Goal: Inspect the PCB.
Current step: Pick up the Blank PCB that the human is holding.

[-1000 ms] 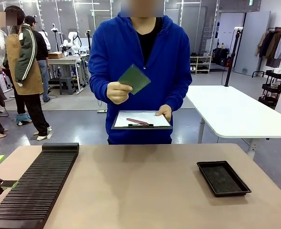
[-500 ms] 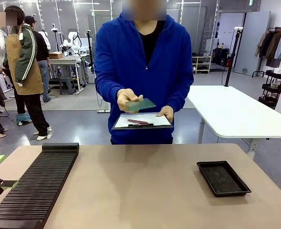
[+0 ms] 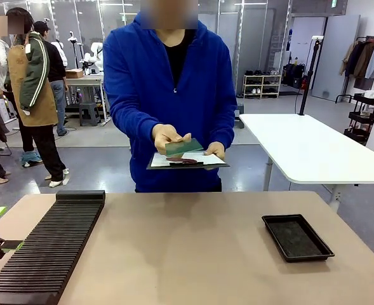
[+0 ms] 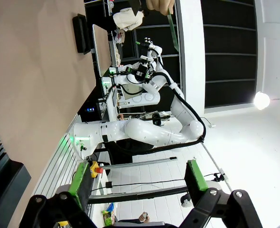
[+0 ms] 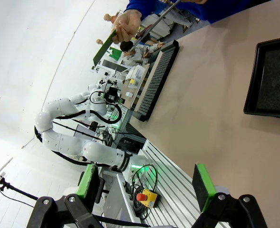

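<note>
Across the table stands a person in a blue hoodie. One hand (image 3: 166,136) holds the green PCB (image 3: 184,147) nearly flat, just above a dark clipboard (image 3: 188,161) with white paper that the other hand carries. The PCB (image 4: 172,28) appears edge-on in the left wrist view, and again as the PCB (image 5: 104,47) in the right wrist view. My left gripper (image 4: 138,180) is open, its jaws wide apart with nothing between them, far from the board. My right gripper (image 5: 145,184) is likewise open with nothing in it, well away from the person.
A long black slotted rack (image 3: 47,248) lies along the table's left side. A shallow black tray (image 3: 296,237) sits at the right. A white table (image 3: 307,149) stands behind on the right. Other people stand far back on the left.
The person has lowered the PCB from chest height, tilted up, to nearly flat over the clipboard, and has shifted slightly to picture left. Both grippers have stayed open and still.
</note>
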`<state>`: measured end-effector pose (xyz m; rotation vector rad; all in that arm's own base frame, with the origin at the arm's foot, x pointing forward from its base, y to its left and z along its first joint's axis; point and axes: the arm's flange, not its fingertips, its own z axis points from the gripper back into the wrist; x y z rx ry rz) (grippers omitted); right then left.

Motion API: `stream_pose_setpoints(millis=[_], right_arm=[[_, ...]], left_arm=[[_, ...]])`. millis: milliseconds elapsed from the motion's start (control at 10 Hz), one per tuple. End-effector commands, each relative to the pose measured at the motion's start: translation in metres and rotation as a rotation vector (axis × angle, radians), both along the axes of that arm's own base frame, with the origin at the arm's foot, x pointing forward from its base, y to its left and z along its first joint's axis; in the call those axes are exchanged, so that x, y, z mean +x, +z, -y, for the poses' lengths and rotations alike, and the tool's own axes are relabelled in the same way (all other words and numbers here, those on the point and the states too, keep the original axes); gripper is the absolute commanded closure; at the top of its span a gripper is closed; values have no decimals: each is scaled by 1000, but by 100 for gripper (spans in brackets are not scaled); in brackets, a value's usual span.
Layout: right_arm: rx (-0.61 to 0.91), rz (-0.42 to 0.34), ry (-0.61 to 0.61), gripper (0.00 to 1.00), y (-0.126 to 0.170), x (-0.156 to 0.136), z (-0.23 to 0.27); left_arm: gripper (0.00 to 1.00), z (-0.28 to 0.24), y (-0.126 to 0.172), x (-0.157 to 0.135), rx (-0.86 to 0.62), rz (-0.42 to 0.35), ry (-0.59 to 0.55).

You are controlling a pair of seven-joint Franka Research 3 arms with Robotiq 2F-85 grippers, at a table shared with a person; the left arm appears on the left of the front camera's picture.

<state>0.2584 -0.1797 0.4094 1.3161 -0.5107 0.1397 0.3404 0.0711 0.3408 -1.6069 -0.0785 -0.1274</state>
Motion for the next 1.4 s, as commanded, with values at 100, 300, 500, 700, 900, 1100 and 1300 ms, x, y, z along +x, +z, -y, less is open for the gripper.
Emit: stream_pose_setpoints(millis=[100,300,500,700,900,1100,1300], right_arm=[[8,18,1,0,1,0,0],[8,18,1,0,1,0,0],[0,0,0,0,0,0,0],[38,-71,57,0,11,15,-25],[44,-129,57,0,19,32,-55],[92,-193,50,0,29,52,-95],[147,-264,10,0,39,71,-132]], left_arm=[[0,-1,1,-1,-2,0,-7],[0,-1,1,-1,-2,0,-7],[0,-1,1,-1,-2,0,-7],[0,-1,1,-1,-2,0,-7],[0,-1,1,-1,-2,0,-7],[0,-1,1,-1,-2,0,-7],[0,-1,1,-1,-2,0,-7]])
